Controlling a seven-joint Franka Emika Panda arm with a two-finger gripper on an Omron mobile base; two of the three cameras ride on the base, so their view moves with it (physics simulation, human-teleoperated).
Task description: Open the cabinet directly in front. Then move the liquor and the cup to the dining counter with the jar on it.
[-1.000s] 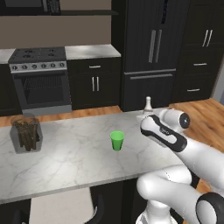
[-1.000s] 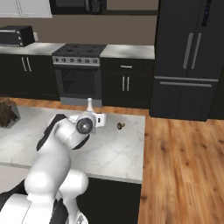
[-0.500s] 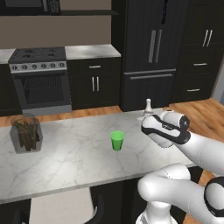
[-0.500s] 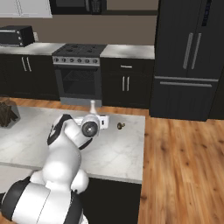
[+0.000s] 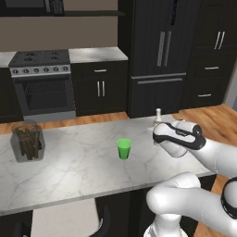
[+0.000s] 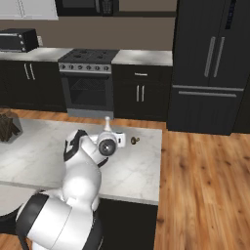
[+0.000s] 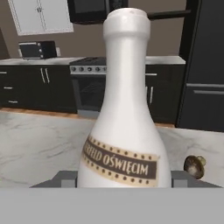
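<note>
The liquor (image 7: pixel 124 131), a pale bottle with a brown label band, stands upright between my gripper's (image 7: pixel 124 179) fingers, which press its lower body from both sides. Its neck (image 5: pixel 158 115) rises behind my hand over the right end of the dining counter (image 5: pixel 78 171); whether its base rests on the marble is hidden. My gripper (image 5: pixel 160 133) reaches it from the right. The green cup (image 5: pixel 123 149) stands upright mid-counter, left of the bottle and apart from it. The jar (image 5: pixel 28 141) with brown sticks sits at the counter's far left. The cabinet is out of view.
A small brown object (image 6: pixel 135 140) lies on the marble (image 6: pixel 136 171) just right of the bottle (image 6: pixel 107 122). Beyond the counter are a stove (image 5: pixel 44 83), dark base cabinets and a black fridge (image 5: pixel 159 55). Wooden floor (image 6: pixel 205 185) opens to the right.
My hand and the liquor have shifted slightly right and down together, and my elbow has swung right and up in the picture. The cup and jar stayed put.
</note>
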